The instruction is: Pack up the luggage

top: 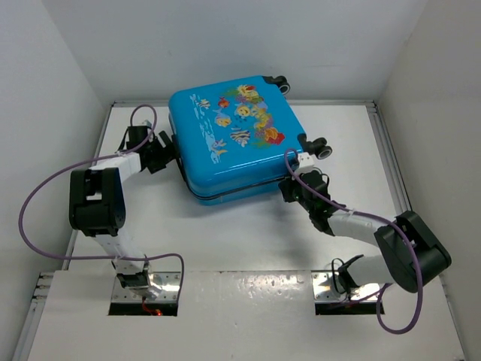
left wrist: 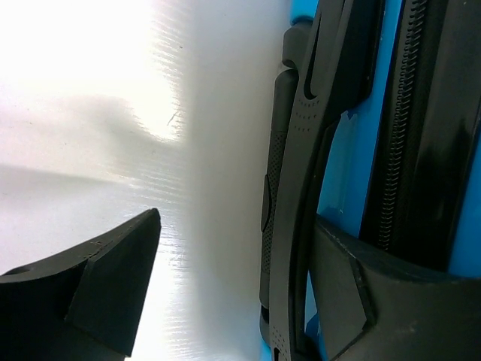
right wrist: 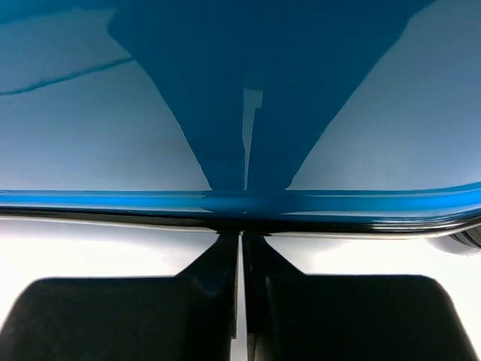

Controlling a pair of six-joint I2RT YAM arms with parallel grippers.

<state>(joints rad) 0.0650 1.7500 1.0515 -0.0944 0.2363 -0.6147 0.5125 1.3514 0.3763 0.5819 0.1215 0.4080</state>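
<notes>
The luggage, a bright-blue hard-shell suitcase with cartoon fish prints, lies flat and closed at the back of the table. My left gripper is at its left side and stands open. In the left wrist view the suitcase's black side handle lies between the fingers, close to the right finger, with a wide gap to the left one. My right gripper is shut with nothing in it. Its tips touch the dark seam along the suitcase's near edge.
Black wheels stick out at the suitcase's right corner, and another wheel shows at its far corner. White walls close in the table on the left, back and right. Purple cables loop beside both arms.
</notes>
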